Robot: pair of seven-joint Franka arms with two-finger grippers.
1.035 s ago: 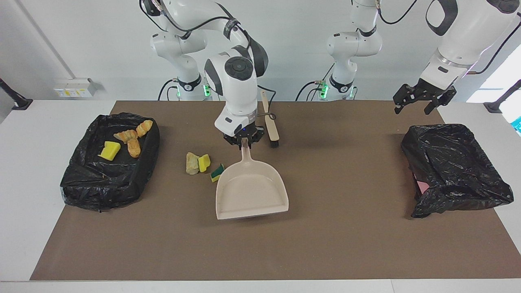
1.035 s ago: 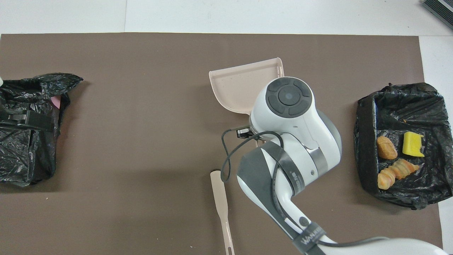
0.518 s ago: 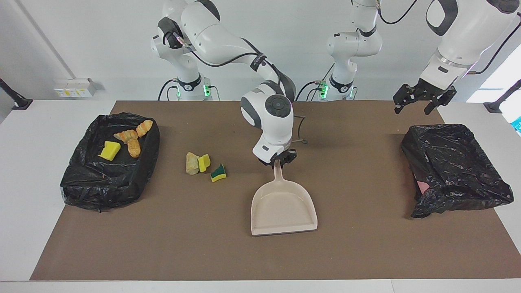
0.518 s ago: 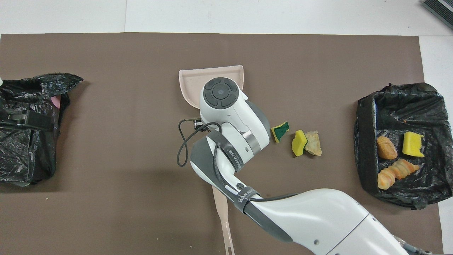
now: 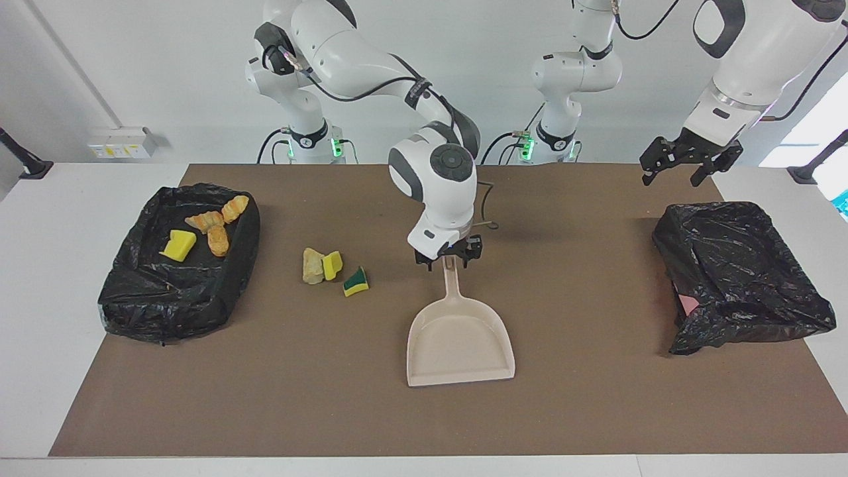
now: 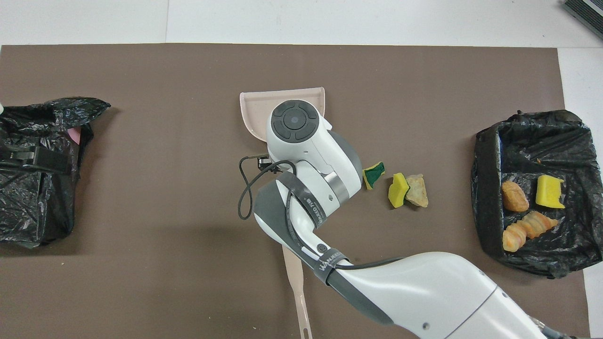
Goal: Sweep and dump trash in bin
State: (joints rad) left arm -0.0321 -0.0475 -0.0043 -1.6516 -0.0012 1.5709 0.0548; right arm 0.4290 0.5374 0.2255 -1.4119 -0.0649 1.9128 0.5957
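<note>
facing view, right tool (image 5: 448, 260) open over dustpan (image 5: 460, 339) handle

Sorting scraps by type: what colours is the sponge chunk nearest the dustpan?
Green-backed sponge chunk: green over yellow, clearest in facing view.

Tabletop (image 5: 40, 278), white, bearing brown mat (image 5: 596, 397). On mat: beige dustpan (image 5: 460, 341), three loose scraps (image 5: 331, 268), brush (image 6: 294, 278), two black-lined bins (image 5: 179, 265).

trash: three scraps (image 5: 333, 268) on mat | four (image 5: 205, 228) in bin (image 5: 132, 298)
</note>
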